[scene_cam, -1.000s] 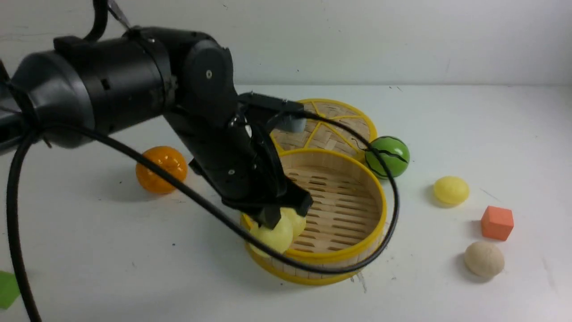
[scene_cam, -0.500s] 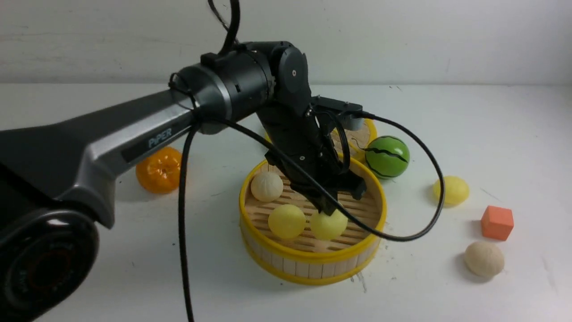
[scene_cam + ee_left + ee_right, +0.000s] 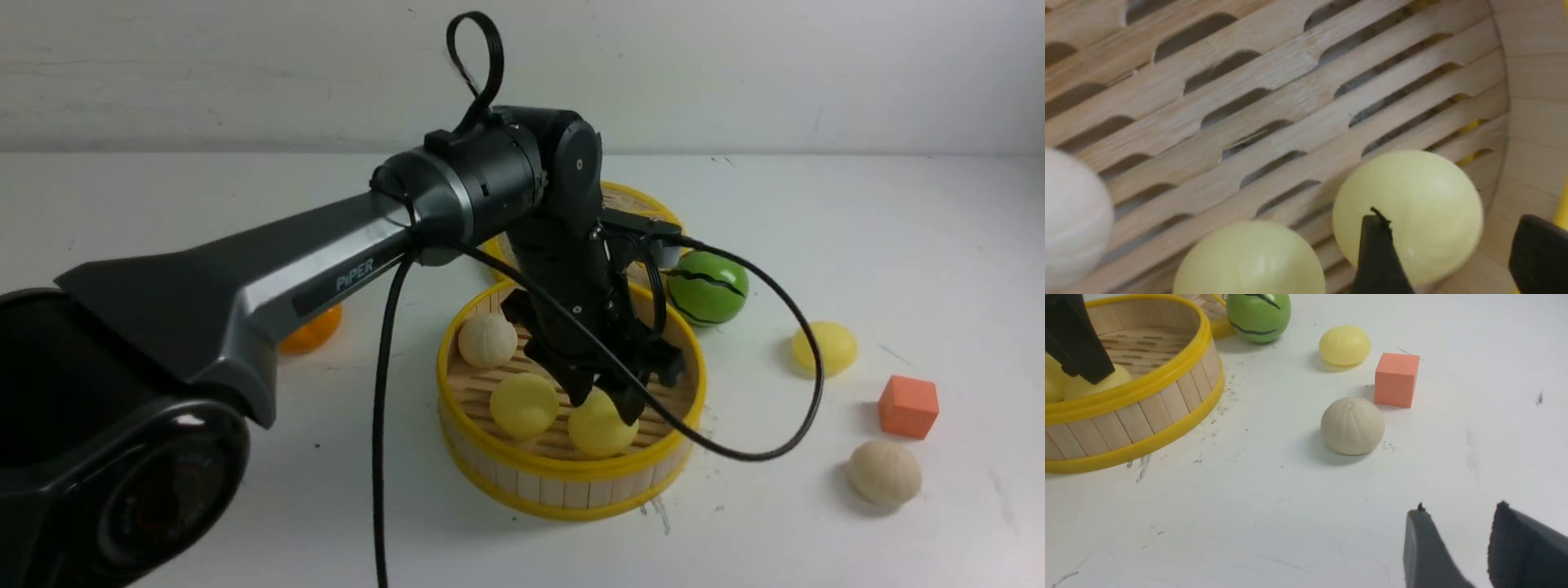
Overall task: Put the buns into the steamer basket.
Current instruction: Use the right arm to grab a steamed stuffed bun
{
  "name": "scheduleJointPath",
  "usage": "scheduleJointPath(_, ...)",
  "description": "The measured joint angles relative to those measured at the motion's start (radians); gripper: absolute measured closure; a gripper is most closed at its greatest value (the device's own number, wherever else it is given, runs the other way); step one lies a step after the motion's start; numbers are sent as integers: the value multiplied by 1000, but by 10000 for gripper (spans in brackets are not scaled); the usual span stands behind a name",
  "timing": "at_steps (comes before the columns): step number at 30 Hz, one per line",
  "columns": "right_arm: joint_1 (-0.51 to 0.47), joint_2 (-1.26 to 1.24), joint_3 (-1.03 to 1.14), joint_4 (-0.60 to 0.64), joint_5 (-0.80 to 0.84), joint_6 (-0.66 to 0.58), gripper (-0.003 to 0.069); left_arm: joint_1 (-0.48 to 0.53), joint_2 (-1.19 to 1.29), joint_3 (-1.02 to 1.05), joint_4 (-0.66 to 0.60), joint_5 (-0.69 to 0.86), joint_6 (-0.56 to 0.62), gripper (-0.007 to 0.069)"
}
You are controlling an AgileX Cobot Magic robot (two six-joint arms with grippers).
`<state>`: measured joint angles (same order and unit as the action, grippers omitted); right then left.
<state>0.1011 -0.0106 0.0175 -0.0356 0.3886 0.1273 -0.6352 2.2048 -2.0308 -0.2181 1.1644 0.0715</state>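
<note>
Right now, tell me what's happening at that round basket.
The robot's left gripper is open, down inside the round bamboo steamer basket with yellow rims, at a glossy pale yellow bun. A second glossy yellow bun and a matte beige-white bun also lie in there. Another yellow bun and a beige one sit outside, on the table. The right gripper holds nothing.

Front view: left arm covers part of the orange (image 3: pixel 314 331) and woven lid (image 3: pixel 633 200); its gripper (image 3: pixel 600 396) overlaps the near-side yellow bun (image 3: pixel 602 426). Left wrist cam: beige bun (image 3: pixel 1073 220) beyond the fingers is cut off by the frame edge.
</note>
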Motion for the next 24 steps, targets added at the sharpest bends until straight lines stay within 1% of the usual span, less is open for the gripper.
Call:
scheduleJointPath(1,0,0,0,0,0,0,420,0,-28,-10,10,15,-17,207)
scheduleJointPath(3,0,0,0,0,0,0,420,-9,-124,-26,47,43,-39,291)
scheduleJointPath(4,0,0,0,0,0,0,420,-14,-187,-30,73,54,-43,374)
scheduleJointPath(5,0,0,0,0,0,0,420,-20,-230,-31,91,61,-46,440)
scheduleJointPath(6,0,0,0,0,0,0,420,-24,-282,-31,112,66,-48,526)
scheduleJointPath(7,0,0,0,0,0,0,420,-24,-292,-31,115,66,-51,540)
scheduleJointPath(8,0,0,0,0,0,0,420,-29,-374,-12,140,70,-71,624)
scheduleJointPath(9,0,0,0,0,0,0,420,-30,-384,-9,142,70,-71,630)
scheduleJointPath(10,0,0,0,0,0,0,420,-31,-456,30,156,71,-93,638)
scheduleJointPath(12,0,0,0,0,0,0,420,-31,-562,123,169,66,-128,638)
scheduleJointPath(13,0,0,0,0,0,0,420,-31,-644,214,173,39,-149,638)
scheduleJointPath(14,0,0,0,0,0,0,420,-31,-644,229,173,39,-152,638)
scheduleJointPath(17,0,0,0,0,0,0,420,-31,-887,521,174,-134,-200,638)
scheduleJointPath(20,0,0,0,0,0,0,420,-31,-1111,819,162,-315,-216,638)
scheduleJointPath(21,0,0,0,0,0,0,420,-31,-1111,819,162,-315,-216,638)
scheduleJointPath(22,0,0,0,0,0,0,420,-31,-1242,1004,149,-438,-221,638)
scheduleJointPath(23,0,0,0,0,0,0,420,-31,-1256,1024,148,-452,-221,638)
scheduleJointPath(24,0,0,0,0,0,0,420,-31,-1365,1183,132,-578,-223,638)
